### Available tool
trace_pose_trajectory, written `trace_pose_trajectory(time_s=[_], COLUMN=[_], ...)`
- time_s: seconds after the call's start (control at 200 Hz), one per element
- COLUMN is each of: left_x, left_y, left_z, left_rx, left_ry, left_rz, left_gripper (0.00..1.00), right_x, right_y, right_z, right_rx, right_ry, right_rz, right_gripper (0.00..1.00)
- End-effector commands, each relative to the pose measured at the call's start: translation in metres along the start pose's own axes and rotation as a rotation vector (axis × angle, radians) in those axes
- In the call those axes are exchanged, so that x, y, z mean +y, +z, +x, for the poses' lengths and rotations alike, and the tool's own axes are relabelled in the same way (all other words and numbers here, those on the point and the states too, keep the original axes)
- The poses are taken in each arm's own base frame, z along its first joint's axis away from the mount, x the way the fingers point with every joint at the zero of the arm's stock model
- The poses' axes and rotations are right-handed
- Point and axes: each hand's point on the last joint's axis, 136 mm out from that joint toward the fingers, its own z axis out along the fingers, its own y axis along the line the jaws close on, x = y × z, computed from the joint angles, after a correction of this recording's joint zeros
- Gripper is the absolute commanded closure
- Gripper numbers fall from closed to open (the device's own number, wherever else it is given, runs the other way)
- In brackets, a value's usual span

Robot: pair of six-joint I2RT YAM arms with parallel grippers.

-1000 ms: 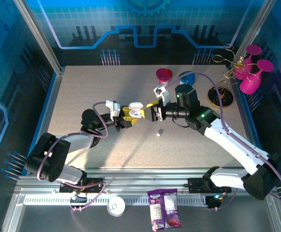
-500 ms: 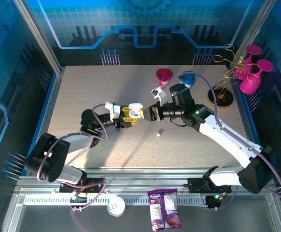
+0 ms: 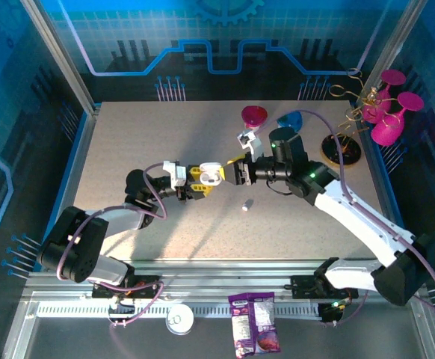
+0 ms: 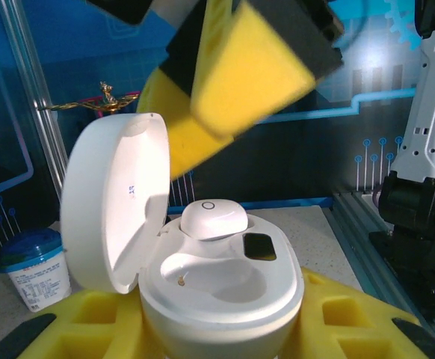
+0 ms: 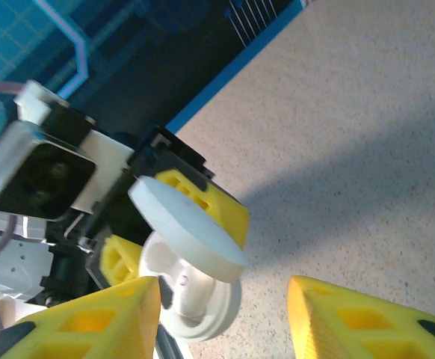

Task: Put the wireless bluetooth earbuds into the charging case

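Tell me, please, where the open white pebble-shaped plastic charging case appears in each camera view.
Top external: the white pebble-shaped plastic charging case sits near the picture's centre.
Left wrist: bottom centre, close up.
Right wrist: lower left, tilted.
Shared landmark: its round white lid, standing open.

Around me the walls (image 3: 202,45) are blue panels, with a pattern of lines like a circuit and a gear on top. Grey metal posts (image 3: 57,56) hold them at the corners. The desk (image 3: 128,142) is beige and speckled, and the light is bright in its middle. At its near edge runs a metal rail (image 3: 202,284).
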Motion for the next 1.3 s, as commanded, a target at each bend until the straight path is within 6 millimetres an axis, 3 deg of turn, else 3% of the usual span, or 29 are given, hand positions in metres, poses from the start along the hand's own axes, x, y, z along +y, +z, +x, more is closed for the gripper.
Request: trace_pose_trajectory(time_s=[0.0, 0.335, 0.55, 0.74, 0.926, 1.131, 1.296], left_x=[-0.010, -0.005, 0.027, 0.046, 0.045, 0.042, 0.040], left_y=[0.000, 0.005, 0.007, 0.007, 0.007, 0.004, 0.004], left_z=[-0.007, -0.010, -0.010, 0.005, 0.026, 0.030, 0.032], left_rx=[-0.018, -0.023, -0.023, 0.046, 0.143, 0.156, 0.162], left_ry=[0.096, 0.114, 0.121, 0.123, 0.135, 0.133, 0.125], left_rz=[0.046, 0.065, -0.088, -0.197, -0.235, -0.240, -0.237], left_gripper=[0.73, 0.73, 0.76, 0.78, 0.77, 0.77, 0.77], right_x=[0.017, 0.018, -0.005, -0.015, -0.020, -0.033, -0.032], right_y=[-0.011, -0.009, -0.003, 0.004, 0.013, 0.023, 0.033], right_z=[-0.011, 0.003, 0.015, 0.020, 0.017, 0.014, 0.010], right_rx=[-0.059, -0.006, 0.047, 0.085, 0.123, 0.174, 0.204], right_ry=[-0.061, -0.119, -0.091, -0.056, -0.039, -0.001, 0.007], right_rz=[-0.041, 0.011, 0.163, 0.240, 0.298, 0.373, 0.364], right_gripper=[0.52, 0.62, 0.68, 0.68, 0.68, 0.66, 0.67])
